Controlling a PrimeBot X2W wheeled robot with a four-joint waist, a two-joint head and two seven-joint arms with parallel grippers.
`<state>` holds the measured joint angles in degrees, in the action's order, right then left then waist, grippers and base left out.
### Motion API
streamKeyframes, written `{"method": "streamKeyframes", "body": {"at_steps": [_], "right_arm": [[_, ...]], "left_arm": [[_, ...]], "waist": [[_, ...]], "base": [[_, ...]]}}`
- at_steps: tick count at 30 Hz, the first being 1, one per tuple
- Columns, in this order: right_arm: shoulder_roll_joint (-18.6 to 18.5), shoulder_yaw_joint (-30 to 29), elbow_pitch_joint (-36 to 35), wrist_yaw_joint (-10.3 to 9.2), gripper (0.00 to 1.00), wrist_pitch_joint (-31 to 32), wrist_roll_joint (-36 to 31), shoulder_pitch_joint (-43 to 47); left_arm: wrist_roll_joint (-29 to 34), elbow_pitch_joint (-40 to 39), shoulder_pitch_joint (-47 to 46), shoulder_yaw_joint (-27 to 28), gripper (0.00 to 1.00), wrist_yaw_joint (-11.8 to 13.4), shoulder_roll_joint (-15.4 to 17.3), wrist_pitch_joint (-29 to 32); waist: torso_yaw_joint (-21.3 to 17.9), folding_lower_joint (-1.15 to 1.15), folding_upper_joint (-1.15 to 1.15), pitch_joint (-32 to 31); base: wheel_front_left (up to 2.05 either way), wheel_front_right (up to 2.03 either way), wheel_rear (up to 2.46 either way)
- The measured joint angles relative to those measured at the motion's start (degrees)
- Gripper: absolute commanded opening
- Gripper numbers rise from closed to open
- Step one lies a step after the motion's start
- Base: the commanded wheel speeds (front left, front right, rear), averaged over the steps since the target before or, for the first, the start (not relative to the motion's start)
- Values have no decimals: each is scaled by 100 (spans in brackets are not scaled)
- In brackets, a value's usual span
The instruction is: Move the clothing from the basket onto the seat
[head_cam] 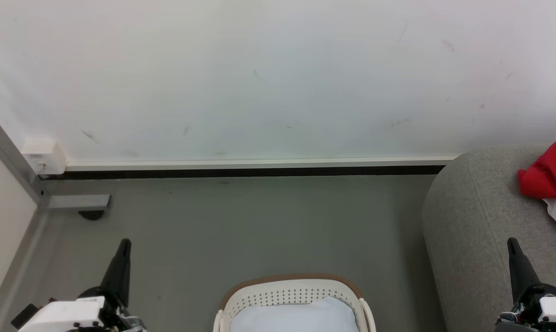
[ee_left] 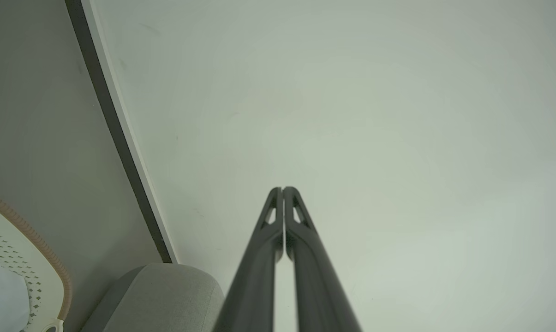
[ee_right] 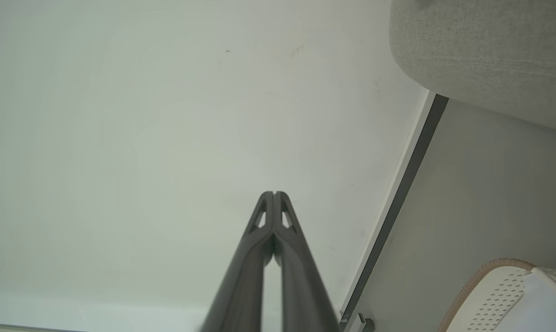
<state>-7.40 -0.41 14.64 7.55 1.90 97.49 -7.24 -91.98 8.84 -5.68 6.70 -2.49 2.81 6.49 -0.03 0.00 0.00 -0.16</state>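
The cream basket [head_cam: 287,288] with its tan rim stands on the grey floor at the bottom centre of the head view, with a pale bluish-white liner [head_cam: 296,316] in it. Red and white clothing [head_cam: 551,177] lies on the grey seat [head_cam: 471,221] at the right edge. My left gripper [head_cam: 124,242] stands shut at the lower left, left of the basket. My right gripper [head_cam: 512,240] is shut at the lower right, in front of the seat. Both wrist views show the fingertips pressed together, left gripper [ee_left: 283,189] and right gripper [ee_right: 274,193], nothing between them, pointing at the white wall.
A white wall [head_cam: 259,83] with a dark baseboard [head_cam: 241,172] runs across the back. A grey metal frame leg [head_cam: 74,202] and a white box [head_cam: 44,157] sit at the far left. The basket rim [ee_left: 38,240] and the seat corner [ee_left: 162,295] appear in the left wrist view.
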Motion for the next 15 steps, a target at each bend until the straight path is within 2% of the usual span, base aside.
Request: {"method": "streamKeyframes", "body": {"at_steps": [15], "right_arm": [[-99,111,-13,0,0,-94,124,1]], "left_arm": [[0,-2,-1,2,0,0,0,0]], "waist": [[0,0,0,0]], "base": [[0,0,0]]}}
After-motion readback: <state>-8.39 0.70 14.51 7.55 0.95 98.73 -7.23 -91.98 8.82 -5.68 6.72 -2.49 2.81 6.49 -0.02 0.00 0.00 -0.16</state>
